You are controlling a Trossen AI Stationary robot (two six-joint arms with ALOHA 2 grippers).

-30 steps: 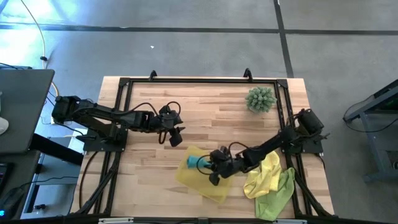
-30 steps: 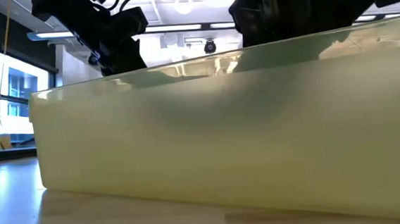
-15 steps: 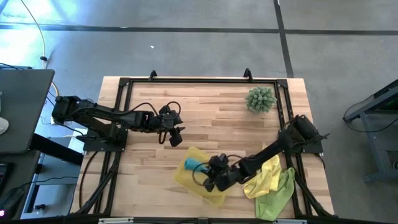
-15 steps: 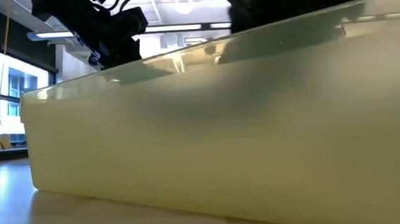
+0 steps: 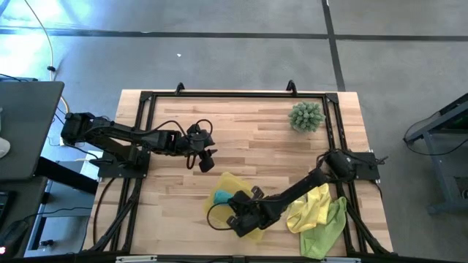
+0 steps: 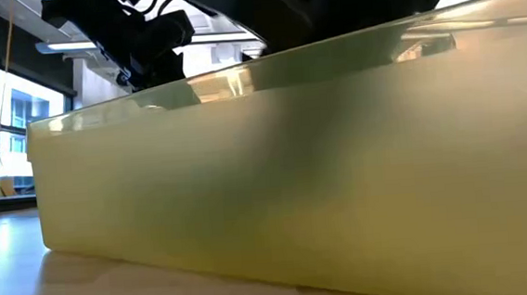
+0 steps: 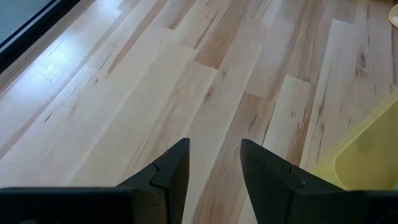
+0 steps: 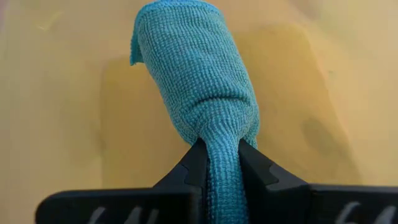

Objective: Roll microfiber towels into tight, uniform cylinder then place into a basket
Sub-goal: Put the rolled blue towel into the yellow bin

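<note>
The teal towel [image 8: 196, 81], rolled into a cylinder, is over the floor of the yellow basket [image 5: 232, 181], with my right gripper [image 5: 231, 204] shut on its end. In the high view the roll [image 5: 220, 196] shows at the basket's left part. The bright yellow towel [image 5: 311, 208] and the lime green towel [image 5: 327, 232] lie crumpled on the table right of the basket. My left gripper [image 5: 208, 162] hangs open over bare wood, beyond the basket's far left corner [image 7: 367, 155]. My right gripper pinches the teal roll's near end [image 8: 219, 140] between its two fingers [image 8: 196, 163]. The fingers slant down from the table's right and lie along the roll. The roll reaches away from them, low over the basket floor [image 8: 311, 74]. Whether it touches the floor I cannot tell.
A spiky green ball plant [image 5: 306, 117] stands at the far right of the table. The basket's pale wall [image 6: 294, 183] fills the low view. Bare wood [image 5: 241, 139] lies between the two arms. A black frame [image 5: 234, 94] runs along the table's far edge.
My right gripper has gone toward the table's near left, tipping steeper, and carried the teal roll to the basket's left part. The basket wall has come a little closer in the low view.
</note>
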